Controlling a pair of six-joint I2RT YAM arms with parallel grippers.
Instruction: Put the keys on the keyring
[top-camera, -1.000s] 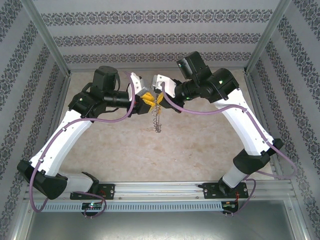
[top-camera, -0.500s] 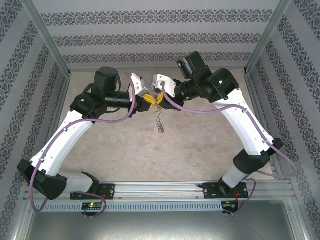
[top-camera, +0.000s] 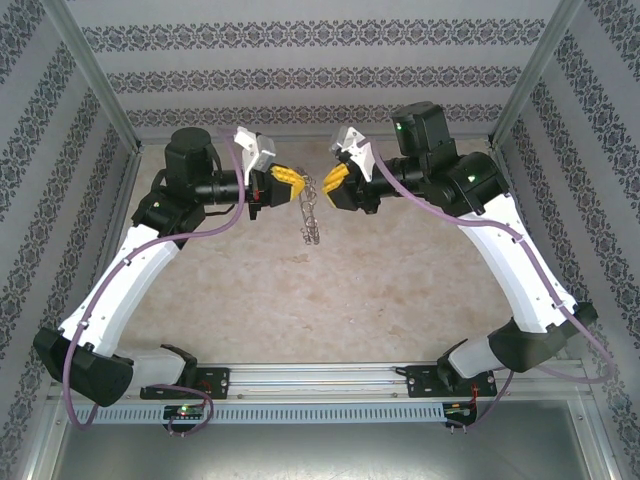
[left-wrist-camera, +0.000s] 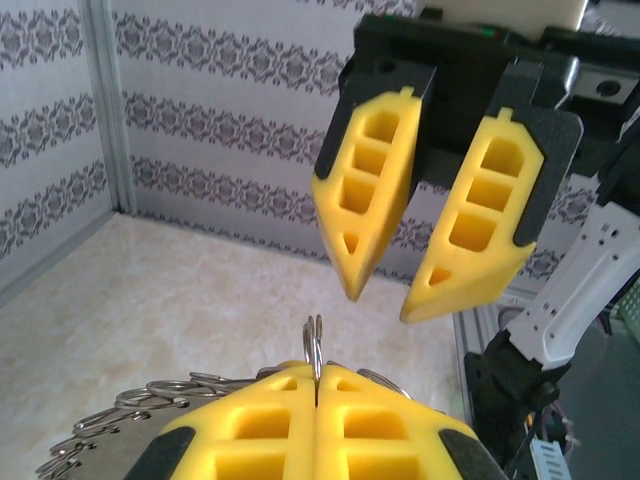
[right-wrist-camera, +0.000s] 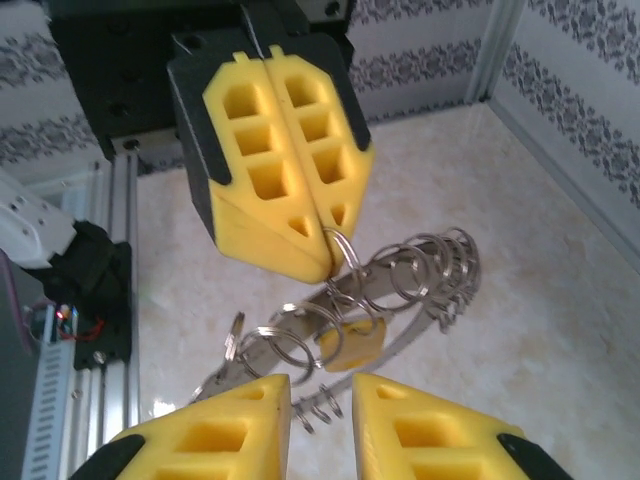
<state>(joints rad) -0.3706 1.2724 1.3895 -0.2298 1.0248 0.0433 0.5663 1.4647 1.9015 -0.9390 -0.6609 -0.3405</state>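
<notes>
My left gripper (top-camera: 296, 180) is shut on a thin metal ring (left-wrist-camera: 316, 345) at the top of the keyring (top-camera: 311, 212), which dangles below it over the table. From the right wrist, the keyring (right-wrist-camera: 420, 275) is a grey band strung with several small wire rings. A yellow reflection of a gripper shows in the metal among them. My right gripper (top-camera: 331, 181) faces the left one, a short gap away, open and empty. Its fingers (right-wrist-camera: 230, 430) stand apart, near the top of the keyring. The left gripper's fingers (right-wrist-camera: 285, 170) are pressed together.
The beige marbled tabletop (top-camera: 380, 290) lies below the hanging keyring. Patterned walls and aluminium posts (top-camera: 95, 85) close in the back and sides. A metal rail (top-camera: 320, 378) with both arm bases runs along the near edge.
The two grippers were together at the keyring. The left one closed on it, the right one opened and let go, and both arms drew apart with the keyring hanging from the left.
</notes>
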